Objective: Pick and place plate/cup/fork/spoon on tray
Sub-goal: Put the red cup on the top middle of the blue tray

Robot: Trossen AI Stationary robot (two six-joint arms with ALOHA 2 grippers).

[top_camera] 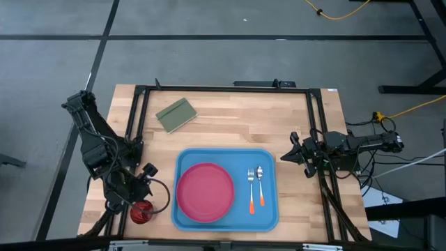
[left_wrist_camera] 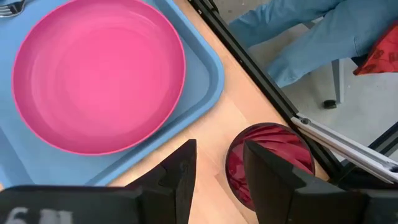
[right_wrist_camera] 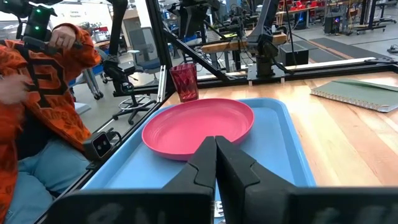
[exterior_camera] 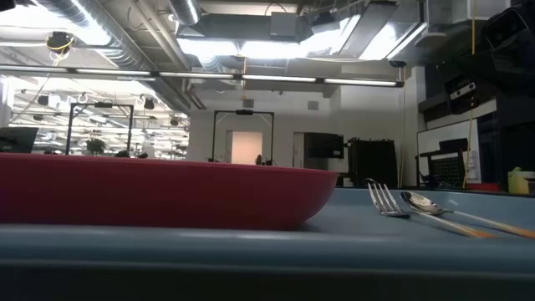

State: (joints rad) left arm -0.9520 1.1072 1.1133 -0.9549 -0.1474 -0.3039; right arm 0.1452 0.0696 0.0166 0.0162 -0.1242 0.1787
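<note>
The pink-red plate (top_camera: 205, 192) lies on the left half of the blue tray (top_camera: 225, 222). The fork (top_camera: 251, 189) and the spoon (top_camera: 260, 180) lie side by side on the tray's right half. The dark red cup (top_camera: 141, 212) stands upright on the table by the near left corner, left of the tray. My left gripper (top_camera: 139, 200) is open right above the cup (left_wrist_camera: 273, 155), pointing down. The cup rim's tray side (left_wrist_camera: 229, 163) shows in the gap between its fingers. My right gripper (top_camera: 284, 157) is shut and empty, right of the tray. My left gripper (left_wrist_camera: 219, 155) comes at the cup from above. One finger (left_wrist_camera: 267, 177) stands over the cup's mouth and the other (left_wrist_camera: 185, 171) outside its wall on the tray side. Neither finger touches the cup. The cup stands on the table.
An olive-green notebook (top_camera: 175, 114) lies flat at the table's far left. A black frame (top_camera: 139, 111) runs along the table's edges. A person in an orange top (right_wrist_camera: 37, 81) sits beyond the table's near left corner, with legs in blue trousers (left_wrist_camera: 311, 31) close to the cup.
</note>
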